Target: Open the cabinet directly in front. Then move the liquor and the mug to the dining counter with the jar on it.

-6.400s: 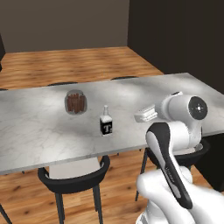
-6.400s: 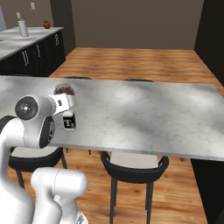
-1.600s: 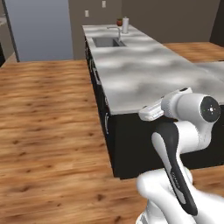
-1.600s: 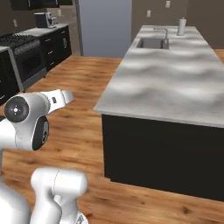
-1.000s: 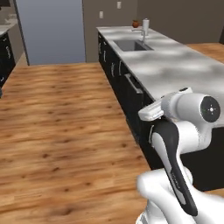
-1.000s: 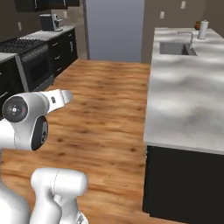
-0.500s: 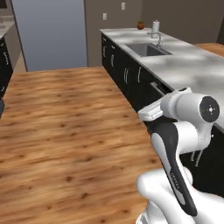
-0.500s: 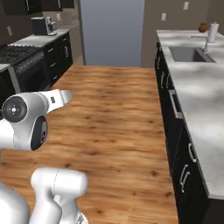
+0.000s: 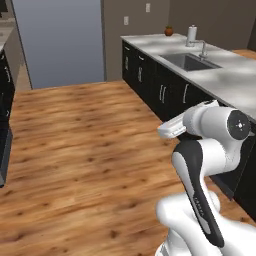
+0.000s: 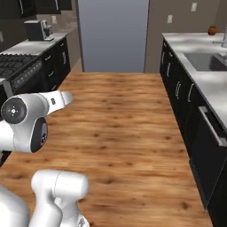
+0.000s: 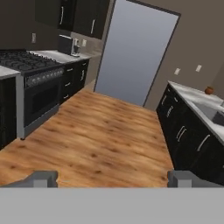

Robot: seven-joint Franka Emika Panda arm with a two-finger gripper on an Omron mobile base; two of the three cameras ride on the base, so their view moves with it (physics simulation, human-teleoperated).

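Note:
My gripper [image 11: 113, 179] is open, its two dark fingertips [image 11: 43, 178] standing wide apart with nothing between them. It points down a wooden-floored kitchen aisle. The arm is folded close over the base, with the hand [image 9: 172, 128] level and facing forward. Dark wall cabinets [image 11: 81, 17] with vertical silver handles hang at the far left above a worktop. I cannot tell whether one of them is the cabinet of the task. The liquor, the mug, the jar and the dining counter are out of view.
A marble worktop [image 9: 225, 82] with a sink [image 9: 189, 61] and dark cabinet fronts [image 10: 186, 102] runs along the right. A black stove [image 11: 30, 83] and a coffee machine [image 10: 36, 30] line the left. A tall grey panel [image 11: 135, 52] closes the far end. The wooden floor [image 10: 119, 115] between them is open.
The base has driven and turned, so the whole scene shifted: the sink worktop slid right and the aisle opened ahead. The arm kept its folded pose and the gripper stayed open.

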